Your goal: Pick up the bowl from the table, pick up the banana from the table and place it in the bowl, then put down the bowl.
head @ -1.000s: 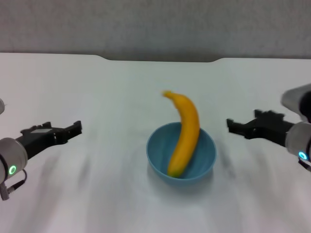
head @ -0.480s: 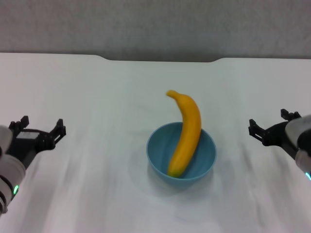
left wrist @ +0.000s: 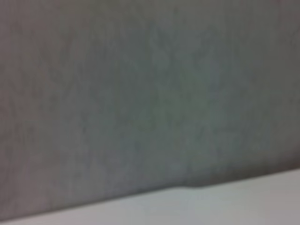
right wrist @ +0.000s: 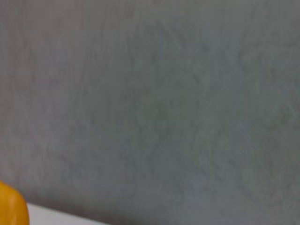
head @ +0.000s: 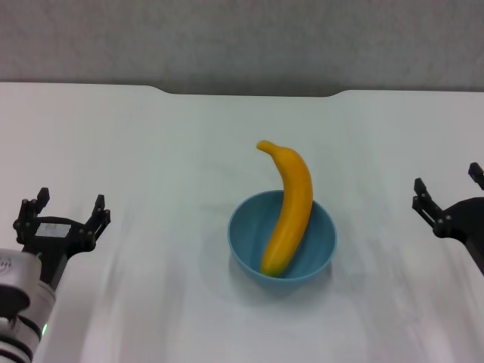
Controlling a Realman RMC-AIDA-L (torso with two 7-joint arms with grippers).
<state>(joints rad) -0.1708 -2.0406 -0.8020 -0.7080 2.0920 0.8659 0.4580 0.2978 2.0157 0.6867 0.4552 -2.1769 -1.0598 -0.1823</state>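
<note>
The light-blue bowl stands on the white table at the centre. The orange-yellow banana lies in it, its stem end leaning over the far rim. A bit of the banana also shows in the right wrist view. My left gripper is open and empty, far to the left of the bowl near the table's left side. My right gripper is open and empty, far to the right of the bowl.
The table's far edge has a shallow notch against a grey wall. Both wrist views show mostly the grey wall and a strip of the table edge.
Both arms have drawn back outward and toward me, away from the bowl, turning their fingers to point away from me. The bowl and banana have not moved.
</note>
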